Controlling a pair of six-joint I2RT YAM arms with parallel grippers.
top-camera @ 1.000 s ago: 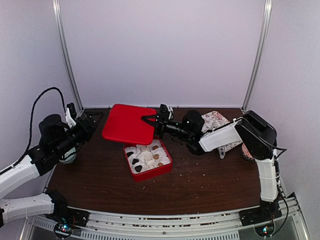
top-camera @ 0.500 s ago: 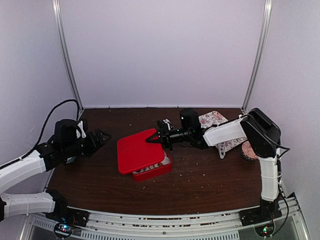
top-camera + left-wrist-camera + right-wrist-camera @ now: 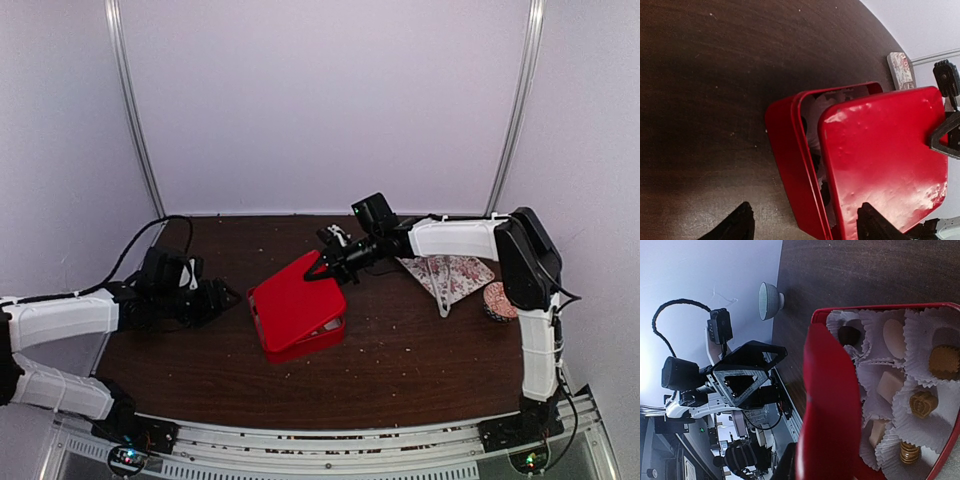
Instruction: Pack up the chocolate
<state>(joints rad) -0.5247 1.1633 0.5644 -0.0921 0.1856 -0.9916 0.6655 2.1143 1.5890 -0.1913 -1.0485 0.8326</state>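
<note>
1. On the dark wood-grain table (image 3: 420, 365), near its middle, sits the shallow red rectangular box (image 3: 318, 338). Filling looks done.
2. The small bite-sized chocolate pieces (image 3: 922, 403), dark brown, tan and cream, are inside the box, each in a white fluted paper cup (image 3: 920, 330). The cups I can see in the right wrist view look filled. The part behind the lid is hidden. I see no loose pieces on the table, only pale specks.
3. The glossy red rectangular lid (image 3: 295, 300) is over the box but not seated. It is tilted, with its far edge raised. The left wrist view shows it skewed, leaving the box's left wall and a strip of the interior exposed.
4. The right end effector (image 3: 318, 272) is clamped on the raised far edge of the lid and carries that side.
5. The left end effector (image 3: 230, 298) has its fingers apart and holds nothing. It is low over the table just beside the box's left side, not touching it. In its own camera the box corner lies ahead between the two fingers.
6. My read of progress: packing is finished and closing is partway.
7. What's left, as I judge it: square the lid to the box, lower the raised edge, press it home, then release.
8. Risk: pushing the skewed lid down could slide the box, so the left arm is well placed to brace it.
</note>
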